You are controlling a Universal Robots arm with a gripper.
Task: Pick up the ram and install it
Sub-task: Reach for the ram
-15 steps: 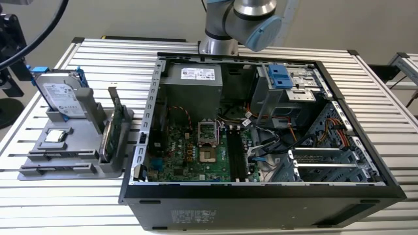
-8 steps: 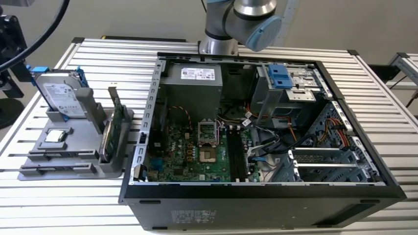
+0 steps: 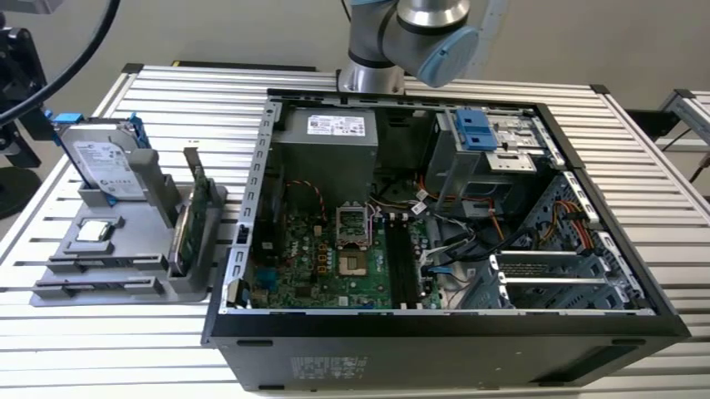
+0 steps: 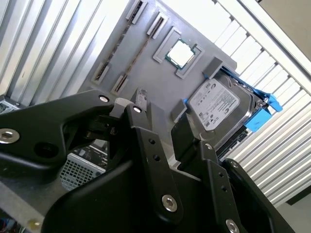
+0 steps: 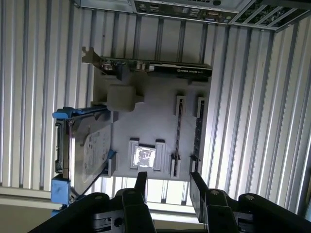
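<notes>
The ram shows edge-on as a thin dark stick standing in a slot of the grey holder, with a second thin stick in the slot beside it. In both wrist views my gripper hangs high above the holder, over the edge farthest from the computer case. It is open with nothing between its black fingers. In the second wrist view the gripper sits above the holder, near the hard drive end.
The holder lies at the exterior view's left and carries a silver hard drive, a green card on edge and a processor chip. The open computer case stands beside it on the slatted table.
</notes>
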